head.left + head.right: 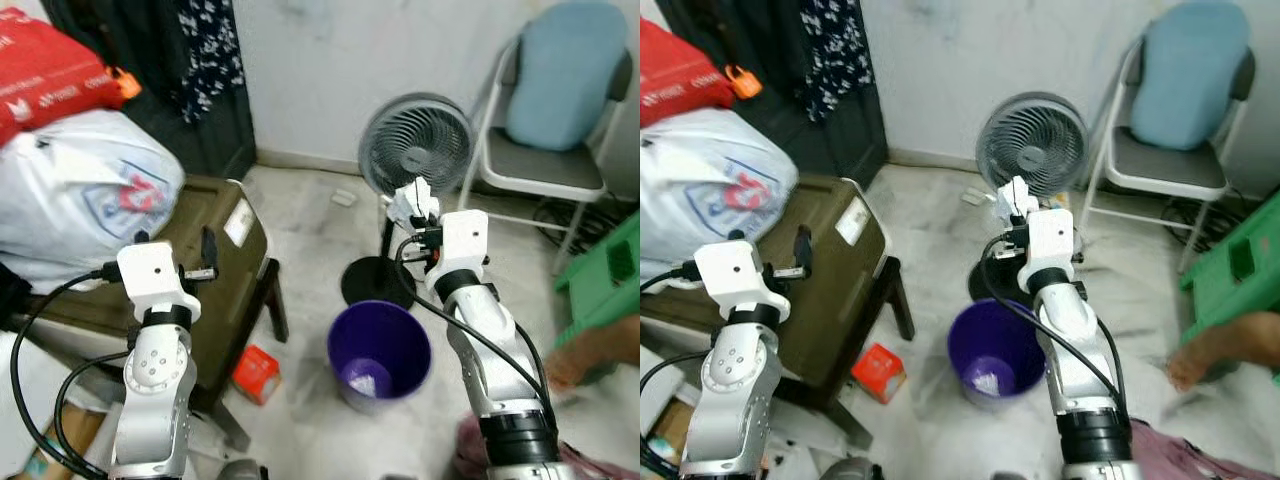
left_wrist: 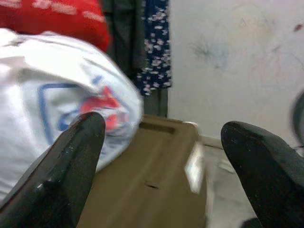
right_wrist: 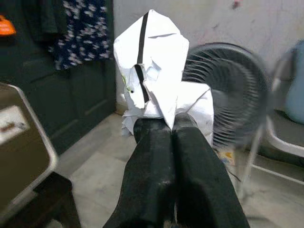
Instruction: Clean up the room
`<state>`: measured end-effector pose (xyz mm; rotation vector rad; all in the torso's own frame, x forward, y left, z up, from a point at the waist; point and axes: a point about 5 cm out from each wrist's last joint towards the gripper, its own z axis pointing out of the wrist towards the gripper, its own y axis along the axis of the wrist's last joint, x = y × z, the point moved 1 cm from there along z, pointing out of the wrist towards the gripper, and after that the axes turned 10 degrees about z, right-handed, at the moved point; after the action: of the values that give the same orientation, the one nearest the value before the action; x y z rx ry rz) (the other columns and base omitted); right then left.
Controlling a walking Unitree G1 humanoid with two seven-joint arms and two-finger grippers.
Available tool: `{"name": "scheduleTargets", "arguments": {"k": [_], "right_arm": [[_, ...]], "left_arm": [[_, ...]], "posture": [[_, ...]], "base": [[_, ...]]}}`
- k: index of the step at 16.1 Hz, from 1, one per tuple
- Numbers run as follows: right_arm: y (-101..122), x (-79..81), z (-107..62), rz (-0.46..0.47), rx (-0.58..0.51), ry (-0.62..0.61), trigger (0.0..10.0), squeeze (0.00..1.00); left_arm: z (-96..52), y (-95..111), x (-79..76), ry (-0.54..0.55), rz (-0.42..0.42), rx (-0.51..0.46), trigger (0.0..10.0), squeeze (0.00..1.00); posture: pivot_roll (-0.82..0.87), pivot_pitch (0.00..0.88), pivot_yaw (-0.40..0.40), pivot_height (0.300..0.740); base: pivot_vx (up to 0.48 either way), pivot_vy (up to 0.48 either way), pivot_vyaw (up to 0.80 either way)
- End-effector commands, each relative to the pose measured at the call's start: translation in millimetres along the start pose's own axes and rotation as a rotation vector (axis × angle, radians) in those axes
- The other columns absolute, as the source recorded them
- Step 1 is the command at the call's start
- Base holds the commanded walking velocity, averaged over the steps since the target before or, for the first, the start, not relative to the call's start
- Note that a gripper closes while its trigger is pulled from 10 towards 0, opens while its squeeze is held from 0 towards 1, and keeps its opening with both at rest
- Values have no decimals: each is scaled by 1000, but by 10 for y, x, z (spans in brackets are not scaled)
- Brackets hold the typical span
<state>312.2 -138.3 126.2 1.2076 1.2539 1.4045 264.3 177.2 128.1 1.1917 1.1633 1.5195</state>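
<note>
Pinched at its lower edge between the closed fingers of the right gripper (image 3: 171,124), the crumpled white paper (image 3: 154,71) above the purple bin (image 1: 380,350) looks light, soft and crushable, while the left gripper (image 2: 166,156) gapes empty.

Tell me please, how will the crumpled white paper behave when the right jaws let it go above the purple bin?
The crumpled paper looks thin and creased, so probably very light and floppy. Held by the right gripper with jaws shut, it sits beyond the purple bin, nearer the fan; it might drift and miss.
</note>
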Motion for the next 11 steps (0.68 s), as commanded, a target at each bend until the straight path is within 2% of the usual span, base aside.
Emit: {"name": "scheduleTargets", "arguments": {"k": [1,3,5,11], "right_arm": [[49,94,32,6,-18,35,10000,0],[28,97,38,26,-1,33,10000,0],[10,88,42,50,10,27,10000,0],[18,90,47,40,7,32,10000,0]], "left_arm": [[-2,-25,59,15,18,12,10000,0],[-2,-26,61,17,15,13,10000,0],[-2,-24,58,17,10,12,10000,0],[1,-17,49,8,9,6,10000,0]], "posture": [[-40,26,0,740],[-39,27,-1,740],[-39,26,-2,740],[-39,26,-2,740]], "base": [[0,0,0],[0,0,0],[0,0,-800],[0,0,-800]]}}
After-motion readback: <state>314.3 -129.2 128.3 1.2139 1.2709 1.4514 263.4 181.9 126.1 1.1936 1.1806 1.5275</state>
